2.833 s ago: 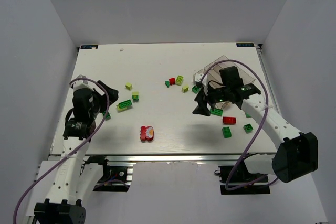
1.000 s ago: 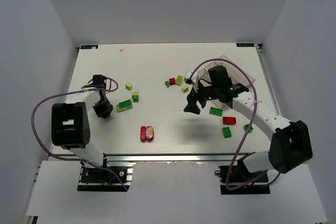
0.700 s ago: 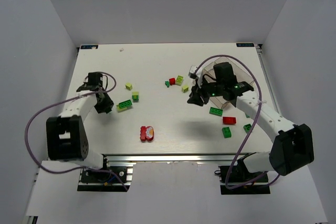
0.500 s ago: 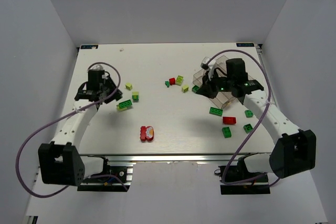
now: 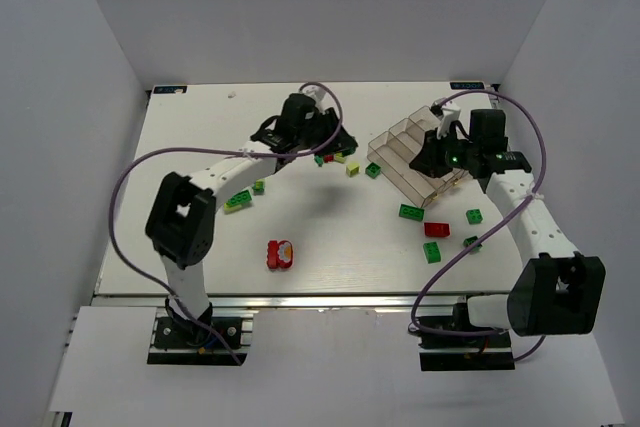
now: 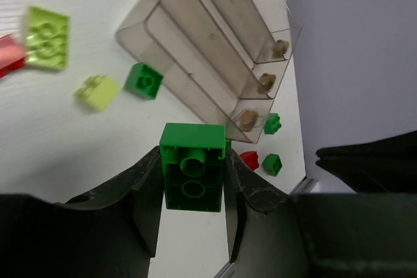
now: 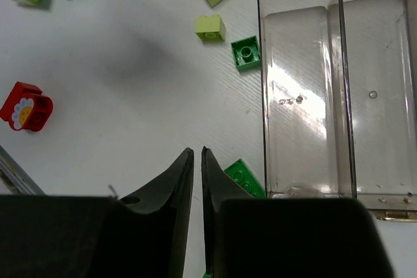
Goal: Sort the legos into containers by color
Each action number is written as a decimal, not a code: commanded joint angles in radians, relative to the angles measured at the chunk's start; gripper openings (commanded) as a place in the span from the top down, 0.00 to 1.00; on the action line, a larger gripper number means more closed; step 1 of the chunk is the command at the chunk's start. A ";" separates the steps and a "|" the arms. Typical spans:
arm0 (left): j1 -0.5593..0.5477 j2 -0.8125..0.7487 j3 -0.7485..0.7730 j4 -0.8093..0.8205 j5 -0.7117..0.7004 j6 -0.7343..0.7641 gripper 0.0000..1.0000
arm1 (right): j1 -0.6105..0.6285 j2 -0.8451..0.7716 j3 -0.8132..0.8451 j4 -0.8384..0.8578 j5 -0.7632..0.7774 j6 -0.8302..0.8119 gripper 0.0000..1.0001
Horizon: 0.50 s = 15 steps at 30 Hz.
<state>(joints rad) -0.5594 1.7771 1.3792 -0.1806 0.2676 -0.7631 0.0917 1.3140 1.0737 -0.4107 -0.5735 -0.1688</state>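
The left wrist view shows the green brick [image 6: 193, 177], underside tubes facing the camera, clamped in the left gripper [image 6: 193, 161] near the clear tray [image 6: 195, 37]; the overhead view shows part of it at the fingertips. The right gripper [image 7: 194, 161] hangs beside the tray, fingers drawn almost together.

You are looking at a white surface [image 5: 340, 247] enclosed on three sides by plain pale walls [image 5: 330, 17]. An aluminium rail [image 5: 330, 299] runs along its near edge. A small dark marker [image 5: 467, 85] sits at each far corner.
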 commanded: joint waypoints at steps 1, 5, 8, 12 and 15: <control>-0.056 0.163 0.191 0.102 0.082 -0.077 1.00 | -0.021 -0.053 0.026 0.004 0.003 0.032 0.84; -0.123 0.431 0.498 0.127 0.055 -0.226 1.00 | -0.062 -0.104 -0.015 0.027 0.015 0.037 0.81; -0.137 0.576 0.589 0.262 0.010 -0.362 1.00 | -0.081 -0.117 -0.040 0.029 0.008 0.037 0.79; -0.152 0.685 0.710 0.202 -0.039 -0.381 0.92 | -0.111 -0.116 -0.052 0.041 -0.003 0.038 0.78; -0.155 0.702 0.735 0.149 -0.065 -0.375 0.70 | -0.121 -0.116 -0.060 0.046 -0.012 0.040 0.77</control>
<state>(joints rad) -0.7044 2.5122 2.0495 0.0051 0.2424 -1.1343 -0.0143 1.2163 1.0252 -0.3965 -0.5678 -0.1371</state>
